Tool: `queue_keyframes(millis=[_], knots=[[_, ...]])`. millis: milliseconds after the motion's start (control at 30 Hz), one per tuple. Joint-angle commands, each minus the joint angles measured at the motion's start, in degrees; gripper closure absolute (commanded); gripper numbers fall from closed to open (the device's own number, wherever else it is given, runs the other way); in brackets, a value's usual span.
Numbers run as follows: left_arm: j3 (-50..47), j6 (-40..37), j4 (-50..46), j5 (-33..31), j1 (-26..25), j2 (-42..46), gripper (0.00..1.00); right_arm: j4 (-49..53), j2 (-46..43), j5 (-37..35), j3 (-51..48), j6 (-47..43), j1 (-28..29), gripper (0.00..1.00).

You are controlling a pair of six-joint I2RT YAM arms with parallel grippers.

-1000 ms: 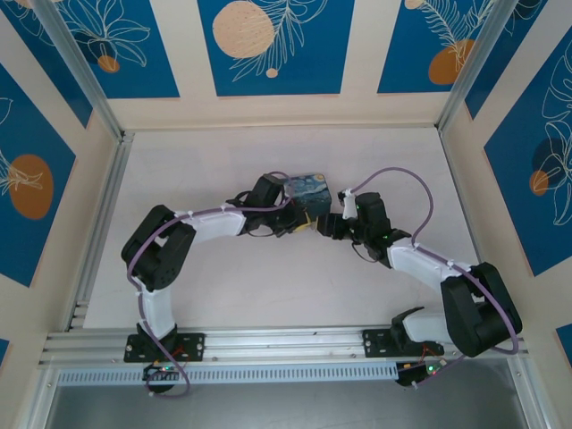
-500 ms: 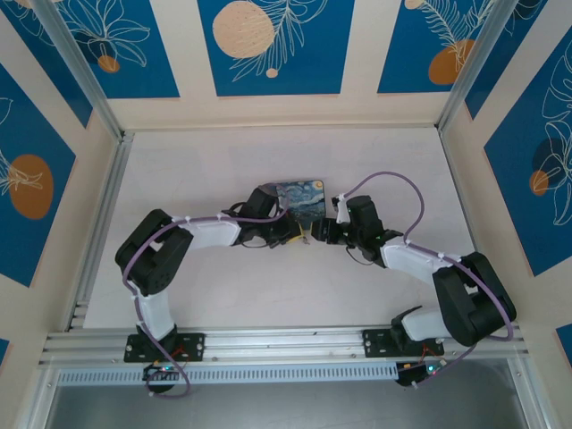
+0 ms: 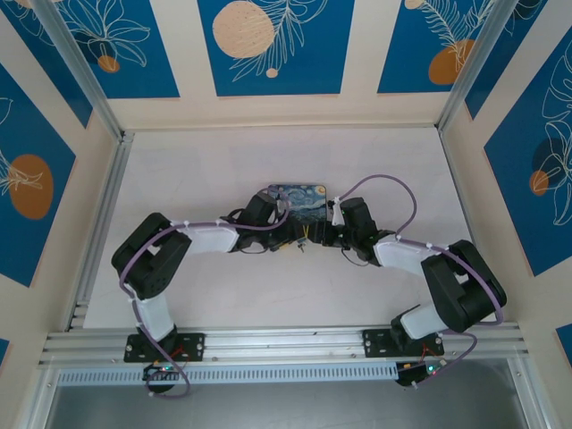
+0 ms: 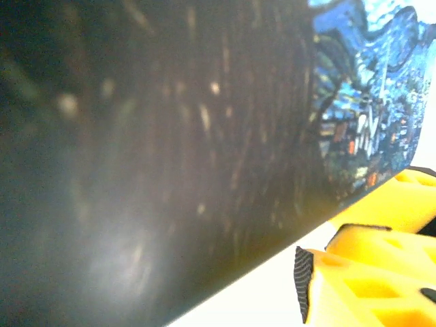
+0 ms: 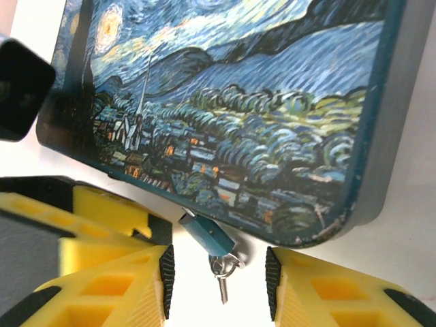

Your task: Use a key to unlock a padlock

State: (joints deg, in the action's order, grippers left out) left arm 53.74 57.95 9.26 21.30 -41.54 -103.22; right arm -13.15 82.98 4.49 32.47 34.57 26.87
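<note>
The padlock (image 5: pixel 231 116) lies on the table (image 3: pixel 223 161), the key (image 5: pixel 223 276) just before it.

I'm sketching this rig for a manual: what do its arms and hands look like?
Left arm and right arm both have white links between bulky black joints, each trailed by a looping purple cable. The right hand has yellow fingers with black ribbed pads.

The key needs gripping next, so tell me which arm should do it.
Right. Its gripper is open with a finger on each side of the key, just off the box edge. The left gripper sits close to the box's dark side.
</note>
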Motion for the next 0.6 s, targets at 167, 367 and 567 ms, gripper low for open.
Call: queue_keyframes(millis=[167,367,567], knots=[[0.83,-3.44,-5.61,-3.25,0.95,10.14,0.26,-0.37,2.51,-0.14,4.16,0.16,-1.4,0.58],[5.27,-10.19,-15.63,-7.89,3.34,14.04,0.12,0.8,2.91,2.69,5.59,-1.43,-1.79,0.57],[9.61,-14.75,-23.1,-9.02,7.79,13.61,0.1,2.56,2.13,-0.54,3.26,-3.07,3.2,0.57]])
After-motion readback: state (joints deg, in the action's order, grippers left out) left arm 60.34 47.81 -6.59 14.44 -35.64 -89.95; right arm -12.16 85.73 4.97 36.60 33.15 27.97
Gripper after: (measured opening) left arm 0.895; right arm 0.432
